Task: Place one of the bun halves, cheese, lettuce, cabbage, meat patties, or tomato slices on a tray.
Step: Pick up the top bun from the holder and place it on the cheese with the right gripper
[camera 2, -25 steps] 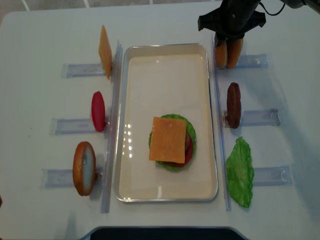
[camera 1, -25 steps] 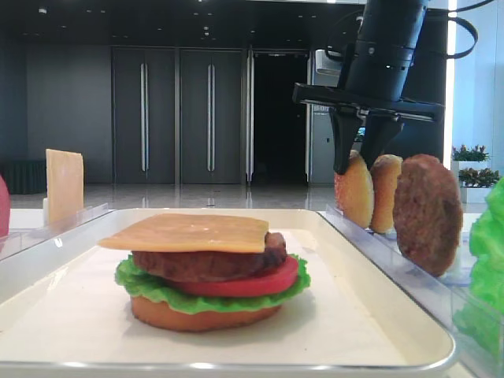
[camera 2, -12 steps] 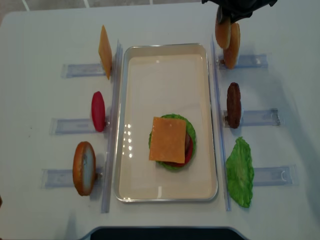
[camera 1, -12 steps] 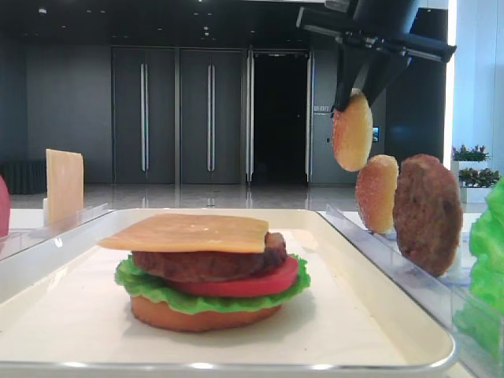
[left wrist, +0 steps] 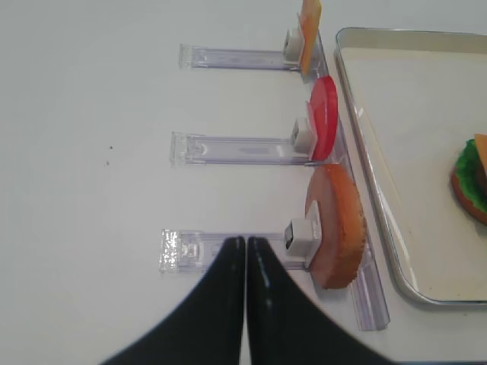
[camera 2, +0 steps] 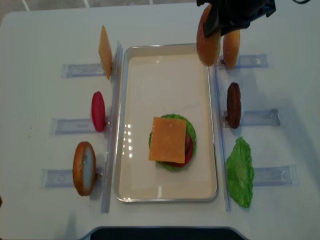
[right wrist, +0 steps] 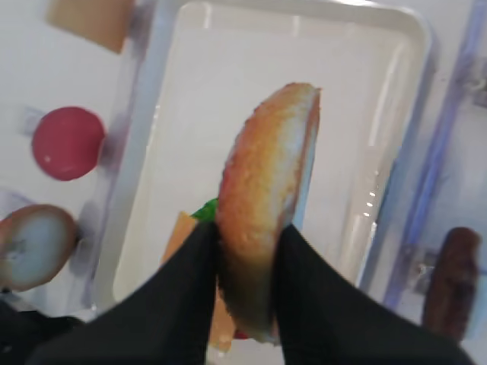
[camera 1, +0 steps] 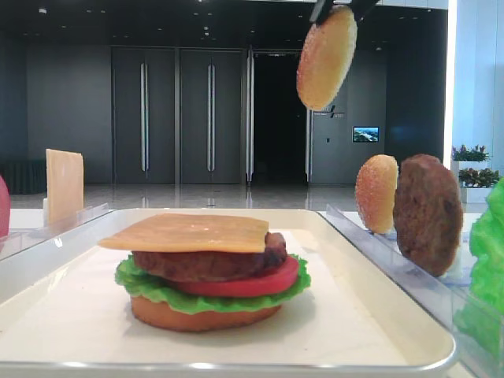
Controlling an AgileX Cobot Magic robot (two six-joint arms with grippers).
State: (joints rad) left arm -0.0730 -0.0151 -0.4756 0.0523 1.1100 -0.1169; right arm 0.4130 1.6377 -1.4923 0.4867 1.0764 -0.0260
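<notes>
One bun half (right wrist: 266,205) clamped edge-up in raised right end effector (right wrist: 245,255), above tray (camera 2: 165,196).

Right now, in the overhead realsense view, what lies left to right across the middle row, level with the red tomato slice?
Tomato slice standing in its clear rack → white tray → meat patty standing in its own clear rack.

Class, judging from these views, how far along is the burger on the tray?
Done: a stack sits on the tray, topped with cheese. In hand: the right gripper is shut on a seeded bun half, held above the tray's far right corner. Left: setting it down on the tray. The left gripper is shut, empty.
</notes>
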